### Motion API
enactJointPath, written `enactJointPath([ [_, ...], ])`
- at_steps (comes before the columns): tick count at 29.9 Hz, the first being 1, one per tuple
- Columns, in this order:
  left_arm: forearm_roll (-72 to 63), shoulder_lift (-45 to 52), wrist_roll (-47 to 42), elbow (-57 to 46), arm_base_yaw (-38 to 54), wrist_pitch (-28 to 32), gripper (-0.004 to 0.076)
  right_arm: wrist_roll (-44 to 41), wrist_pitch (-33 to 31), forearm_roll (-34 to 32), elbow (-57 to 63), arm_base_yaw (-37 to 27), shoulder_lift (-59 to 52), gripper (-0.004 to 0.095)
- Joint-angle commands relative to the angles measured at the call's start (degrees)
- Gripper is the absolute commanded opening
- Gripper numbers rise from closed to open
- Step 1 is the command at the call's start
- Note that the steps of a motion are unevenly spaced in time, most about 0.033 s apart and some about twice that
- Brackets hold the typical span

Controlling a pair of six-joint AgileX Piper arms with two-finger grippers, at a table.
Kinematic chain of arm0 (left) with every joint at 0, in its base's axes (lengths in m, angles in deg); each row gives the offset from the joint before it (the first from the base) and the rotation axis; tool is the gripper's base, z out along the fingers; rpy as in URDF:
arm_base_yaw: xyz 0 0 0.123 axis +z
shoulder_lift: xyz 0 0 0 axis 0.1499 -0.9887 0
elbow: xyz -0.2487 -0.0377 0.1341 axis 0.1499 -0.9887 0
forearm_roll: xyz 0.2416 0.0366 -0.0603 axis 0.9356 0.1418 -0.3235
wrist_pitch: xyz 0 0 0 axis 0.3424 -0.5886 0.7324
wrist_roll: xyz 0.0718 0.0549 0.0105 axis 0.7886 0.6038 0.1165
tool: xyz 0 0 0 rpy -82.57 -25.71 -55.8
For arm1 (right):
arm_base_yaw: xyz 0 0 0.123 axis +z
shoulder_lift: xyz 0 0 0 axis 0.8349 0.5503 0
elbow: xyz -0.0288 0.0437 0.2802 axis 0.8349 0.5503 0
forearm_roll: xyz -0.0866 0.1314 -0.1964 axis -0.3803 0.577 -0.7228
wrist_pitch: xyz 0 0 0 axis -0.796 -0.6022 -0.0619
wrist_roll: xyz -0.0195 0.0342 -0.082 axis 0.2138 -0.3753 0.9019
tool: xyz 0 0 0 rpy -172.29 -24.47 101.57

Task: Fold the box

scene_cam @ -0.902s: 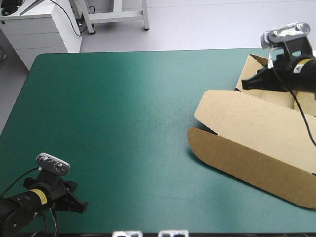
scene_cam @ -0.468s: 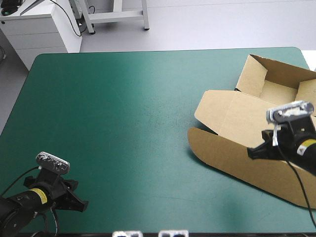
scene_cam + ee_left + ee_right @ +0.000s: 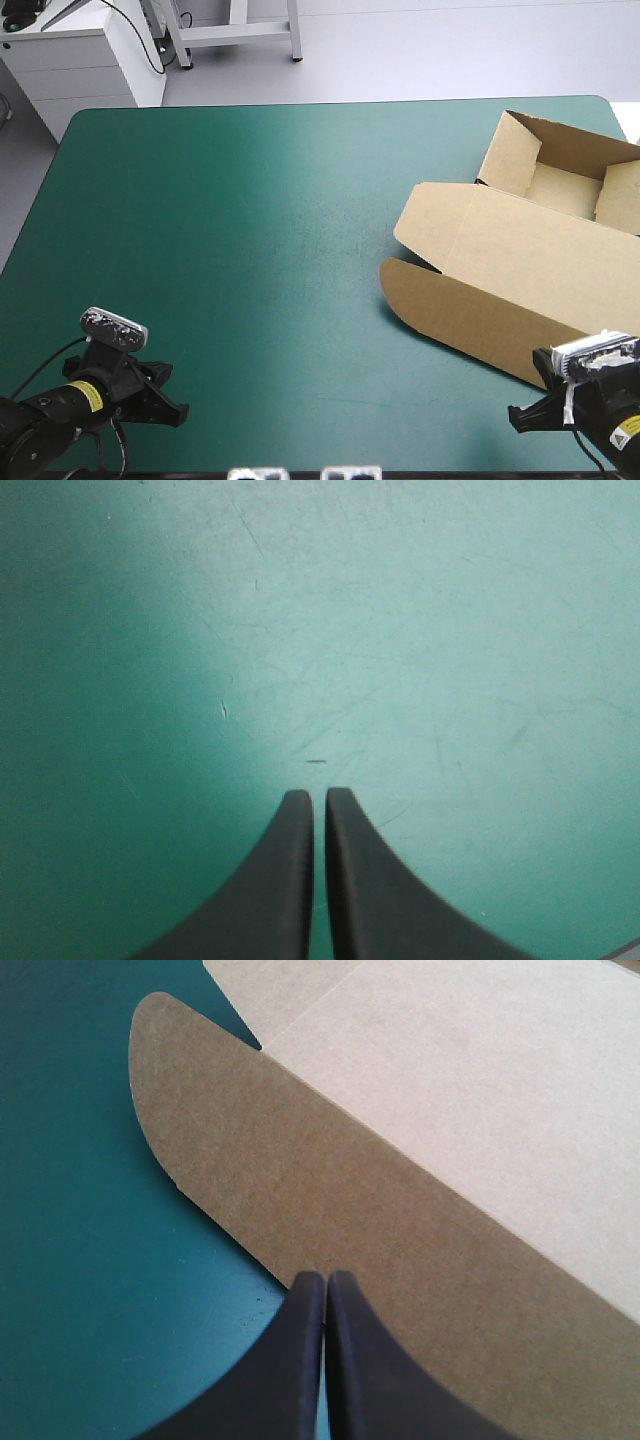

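The brown box [image 3: 520, 270] lies at the table's right side as an open tray with raised walls at the far right and its lid spread flat toward the front. The lid's rounded front flap [image 3: 330, 1220] lies just ahead of my right gripper [image 3: 325, 1278], which is shut with nothing in it and sits near the table's front right corner [image 3: 522, 418]. My left gripper [image 3: 172, 412] rests low at the front left, far from the box. It too is shut, its tips [image 3: 312, 798] over bare teal-green cover.
A white cabinet [image 3: 75, 55] and a metal frame stand beyond the table's far left corner. Bare teal-green cover [image 3: 250, 230] stretches across the middle and left of the table.
My right arm has swept from the box's far tray back over the lid to the table's front right corner. The left arm has shifted slightly forward and right.
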Motion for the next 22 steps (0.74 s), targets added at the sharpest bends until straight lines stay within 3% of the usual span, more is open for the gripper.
enactJointPath([
  [1,-1.4,-0.2,-0.3,-0.1,-0.1,3.9,0.0021,0.7,4.1,0.6,0.4,-0.1,-3.2,-0.0005],
  [22,-1.9,-0.1,3.1,-3.7,-0.1,5.4,0.0021,0.8,-1.0,0.6,1.6,-0.1,-4.1,-0.0005],
])
